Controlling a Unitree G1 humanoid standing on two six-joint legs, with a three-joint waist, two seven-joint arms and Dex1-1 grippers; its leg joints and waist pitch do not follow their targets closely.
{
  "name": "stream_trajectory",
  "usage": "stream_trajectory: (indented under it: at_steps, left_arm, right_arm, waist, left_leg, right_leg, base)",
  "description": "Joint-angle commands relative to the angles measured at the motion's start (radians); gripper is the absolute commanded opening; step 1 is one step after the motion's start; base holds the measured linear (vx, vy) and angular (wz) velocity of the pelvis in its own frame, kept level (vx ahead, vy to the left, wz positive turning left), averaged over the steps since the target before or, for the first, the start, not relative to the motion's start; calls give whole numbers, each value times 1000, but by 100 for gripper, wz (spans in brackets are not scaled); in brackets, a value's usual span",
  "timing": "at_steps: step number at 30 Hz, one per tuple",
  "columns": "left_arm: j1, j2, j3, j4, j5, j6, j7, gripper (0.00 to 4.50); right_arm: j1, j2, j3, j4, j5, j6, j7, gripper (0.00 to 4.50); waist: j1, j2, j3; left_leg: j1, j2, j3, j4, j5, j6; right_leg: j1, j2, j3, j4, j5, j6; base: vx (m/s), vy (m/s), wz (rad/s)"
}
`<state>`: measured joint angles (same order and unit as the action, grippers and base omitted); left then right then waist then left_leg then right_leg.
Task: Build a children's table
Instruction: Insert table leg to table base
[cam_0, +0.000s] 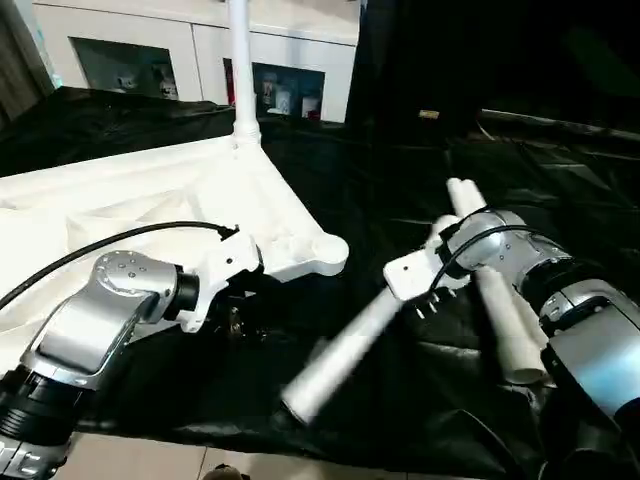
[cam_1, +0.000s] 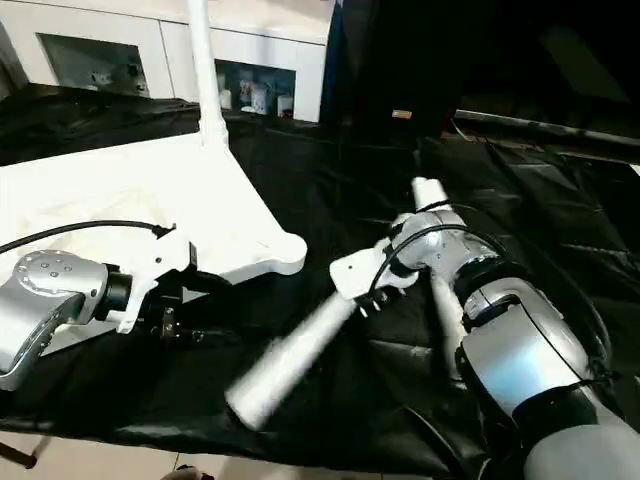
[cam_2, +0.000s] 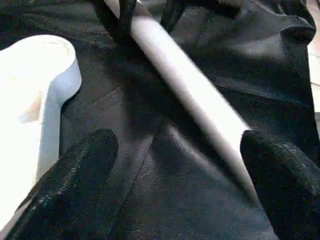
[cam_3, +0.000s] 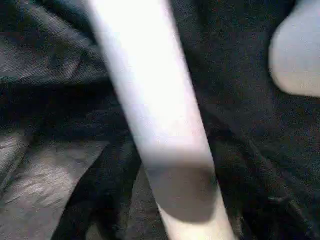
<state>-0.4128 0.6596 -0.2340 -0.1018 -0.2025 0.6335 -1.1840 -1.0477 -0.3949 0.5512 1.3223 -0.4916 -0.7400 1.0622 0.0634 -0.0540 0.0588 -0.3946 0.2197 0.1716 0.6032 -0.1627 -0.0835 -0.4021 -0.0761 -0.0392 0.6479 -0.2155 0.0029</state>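
The children's table top (cam_0: 130, 200) lies upside down on a black cloth, with one white leg (cam_0: 240, 60) standing upright in its far corner socket. The near corner socket (cam_0: 328, 255) holds nothing. A loose white leg (cam_0: 345, 355) lies slanted on the cloth just right of that socket. My right gripper (cam_2: 147, 12) is shut on this leg's far end, one black finger on each side. My left gripper (cam_2: 175, 200) hovers open above the cloth between the near socket (cam_2: 45, 65) and the leg (cam_2: 200, 95), holding nothing.
Another loose leg (cam_0: 505, 325) lies under my right forearm. A white cabinet (cam_0: 200, 45) with shelves stands behind the work area. The cloth's front edge meets a light floor (cam_0: 140, 455) close to my left arm.
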Motion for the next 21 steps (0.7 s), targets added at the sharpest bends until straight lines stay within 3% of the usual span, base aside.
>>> stream_trajectory:
  at_steps: [1,8,9,10,12,17,21]
  left_arm:
    - [-47,-5,35,40,-8,-24,28,450]
    - [-123,-42,137,173,2,-111,141,450]
    - [-140,-51,157,198,6,-133,173,450]
    - [-168,-69,194,232,4,-169,225,450]
    - [-178,-77,205,245,2,-178,242,450]
    - [-262,-115,284,363,-1,-267,350,450]
    - [-343,-139,336,522,32,-375,501,450]
  right_arm:
    - [-22,-6,-50,4,53,-22,-6,200]
    - [-44,-1,-118,-4,96,-48,-76,166]
    - [-47,1,-132,-4,107,-42,-81,166]
    - [-52,5,-151,-3,128,-26,-81,164]
    - [-53,5,-156,-3,132,-23,-82,162]
    - [-60,-7,-186,-5,157,-26,-64,161]
    - [-73,-14,-259,-18,228,-21,-25,160]
  waist:
    - [1,18,-74]
    - [1,9,-75]
    - [1,9,-75]
    - [2,16,-78]
    - [2,18,-79]
    - [5,18,-81]
    - [5,16,-83]
  left_leg:
    - [24,5,10,-59,-197,33]
    - [21,2,10,-57,-186,33]
    - [22,1,11,-57,-182,35]
    - [22,1,10,-55,-177,40]
    - [22,3,9,-55,-169,43]
    - [22,2,10,-52,-160,54]
    - [20,2,9,-48,-152,72]
  right_leg:
    - [49,-35,28,-56,21,-304]
    - [50,-35,29,-57,5,-288]
    - [50,-35,29,-56,14,-288]
    - [51,-35,29,-53,37,-290]
    - [52,-36,28,-52,52,-294]
    - [51,-34,27,-49,83,-301]
    - [53,-34,25,-45,122,-304]
  base:
    - [0,0,0]
    - [0,0,0]
    - [0,0,0]
    - [0,0,0]
    - [0,0,0]
    - [0,0,0]
    - [0,0,0]
